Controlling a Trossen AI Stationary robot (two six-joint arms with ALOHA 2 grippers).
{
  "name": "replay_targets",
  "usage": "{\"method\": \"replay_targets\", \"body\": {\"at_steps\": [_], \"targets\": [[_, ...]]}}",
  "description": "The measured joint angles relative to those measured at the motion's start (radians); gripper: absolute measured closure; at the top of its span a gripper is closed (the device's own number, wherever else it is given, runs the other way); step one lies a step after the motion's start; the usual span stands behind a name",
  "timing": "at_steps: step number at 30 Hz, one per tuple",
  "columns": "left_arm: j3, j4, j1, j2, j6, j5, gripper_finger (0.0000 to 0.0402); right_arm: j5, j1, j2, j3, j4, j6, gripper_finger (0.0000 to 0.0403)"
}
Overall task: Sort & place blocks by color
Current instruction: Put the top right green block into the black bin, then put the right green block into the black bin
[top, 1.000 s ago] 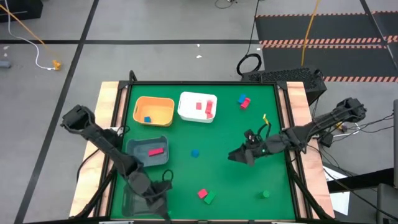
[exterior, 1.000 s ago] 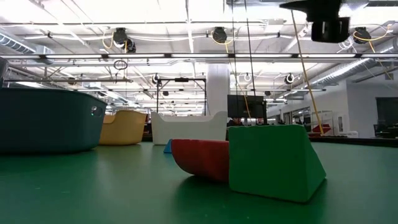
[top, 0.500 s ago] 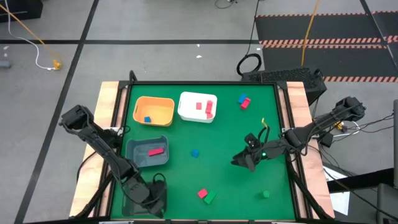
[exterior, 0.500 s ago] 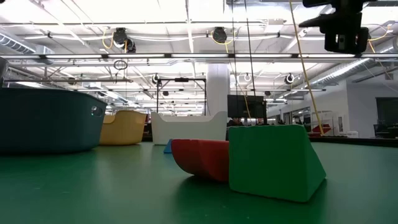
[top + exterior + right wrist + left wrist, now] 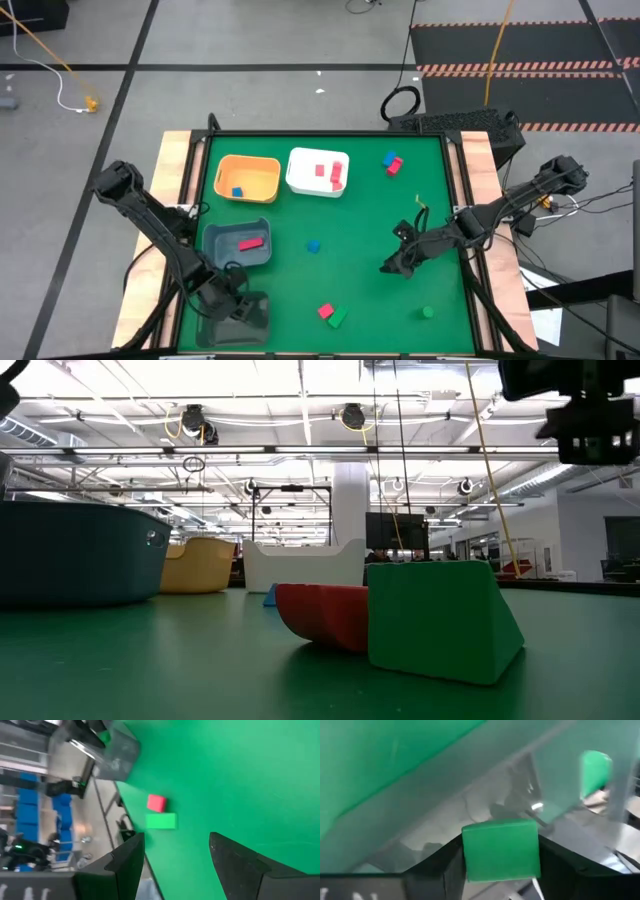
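Left pincer clamps a green block over the clear bin — release next; right pincer, apart, hovers above the worktop.

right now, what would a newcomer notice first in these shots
Probably the green block gripped between the left gripper's fingers, at the table's near left corner over a clear bin. Next, the red block and green block lying touching, filling the low view. The right gripper hovers open over bare mat.
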Motion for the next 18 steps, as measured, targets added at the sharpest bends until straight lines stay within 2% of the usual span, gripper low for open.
{"method": "replay_targets", "body": {"at_steps": [3,6,11,14,18], "targets": [[0.0,-0.028,0.0,0.001,-0.004,0.0,0.0175,-0.002,0.0,0.0,0.0,-0.044,-0.015,0.019],[0.0,-0.05,0.005,0.001,-0.018,-0.002,0.0171,0.006,-0.007,0.0,0.0,-0.046,-0.076,0.019],[0.0,-0.043,0.005,-0.001,-0.037,-0.056,0.0185,0.13,-0.024,0.0,0.0,0.008,-0.071,0.019],[0.0,-0.006,0.005,-0.018,-0.038,-0.112,0.0194,0.119,-0.046,0.0,0.0,0.081,-0.028,0.019],[0.032,0.011,0.005,-0.035,-0.011,-0.184,0.0201,0.078,-0.068,0.0,0.0,0.182,-0.074,0.019]]}}
